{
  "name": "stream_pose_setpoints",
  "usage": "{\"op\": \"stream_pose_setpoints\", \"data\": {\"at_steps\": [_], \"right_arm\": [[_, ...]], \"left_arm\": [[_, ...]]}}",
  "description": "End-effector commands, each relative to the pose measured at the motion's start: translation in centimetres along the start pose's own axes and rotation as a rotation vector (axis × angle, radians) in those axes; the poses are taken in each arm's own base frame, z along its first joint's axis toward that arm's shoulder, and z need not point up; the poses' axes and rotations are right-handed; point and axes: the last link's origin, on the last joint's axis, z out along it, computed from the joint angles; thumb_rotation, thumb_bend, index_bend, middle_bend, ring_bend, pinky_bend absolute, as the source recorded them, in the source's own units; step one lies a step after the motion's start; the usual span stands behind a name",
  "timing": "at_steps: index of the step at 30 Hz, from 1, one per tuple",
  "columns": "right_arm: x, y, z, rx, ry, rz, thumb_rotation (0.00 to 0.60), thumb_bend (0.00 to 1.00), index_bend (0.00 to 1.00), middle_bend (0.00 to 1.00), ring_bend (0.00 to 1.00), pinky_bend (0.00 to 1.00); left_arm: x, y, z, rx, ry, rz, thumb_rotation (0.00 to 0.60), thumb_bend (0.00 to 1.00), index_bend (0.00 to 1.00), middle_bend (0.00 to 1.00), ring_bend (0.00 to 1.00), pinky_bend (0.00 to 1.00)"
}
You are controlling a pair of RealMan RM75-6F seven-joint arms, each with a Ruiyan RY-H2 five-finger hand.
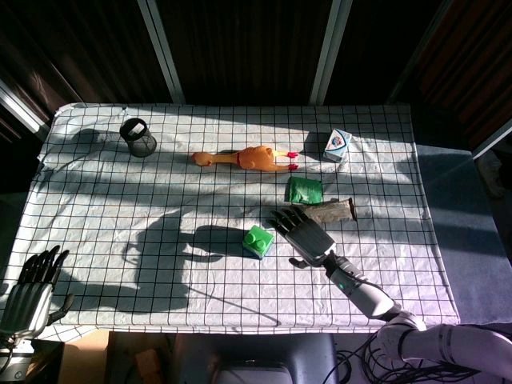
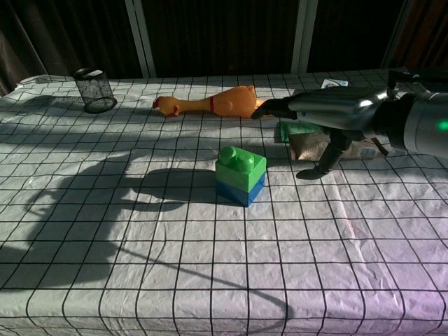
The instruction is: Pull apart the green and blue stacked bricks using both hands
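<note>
One green brick [image 2: 240,163] stacked on one blue brick [image 2: 240,188]; right hand [image 1: 305,233] and left hand [image 1: 32,290] both spread, empty.

It looked like a robotics test room: a table [image 1: 96,240] under a grid-printed cloth, dark curtains and metal posts at twelve o'clock, loose cables [image 1: 360,360] at five o'clock.
</note>
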Motion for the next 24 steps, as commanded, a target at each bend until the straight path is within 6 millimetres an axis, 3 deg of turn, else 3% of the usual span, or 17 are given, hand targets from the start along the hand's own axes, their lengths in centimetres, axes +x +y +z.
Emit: {"op": "stream_pose_setpoints", "data": {"at_steps": [1,9,14,24], "right_arm": [[0.3,-0.5,0.7,-0.003,-0.022,-0.005,0.600,0.17,0.00,0.00,0.00,0.00],[0.3,-0.8,3.1,-0.013,-0.030,-0.073,0.600,0.17,0.00,0.00,0.00,0.00],[-0.2,-2.3,5.0,0.002,-0.053,-0.115,0.600,0.18,0.00,0.00,0.00,0.00],[-0.5,-3.3,5.8,-0.007,-0.069,-0.147,0.600,0.24,0.00,0.00,0.00,0.00]], "left_arm": [[0.0,0.0,0.1,-0.001,0.000,0.002,0.600,0.35,0.00,0.00,0.00,0.08],[-0.1,-0.1,0.5,0.014,-0.012,0.003,0.600,0.35,0.00,0.00,0.00,0.08],[0.0,-0.3,0.7,0.046,-0.008,0.006,0.600,0.35,0.00,0.00,0.00,0.08],[0.1,-0.3,0.5,0.049,0.001,0.002,0.600,0.35,0.00,0.00,0.00,0.08]]}}
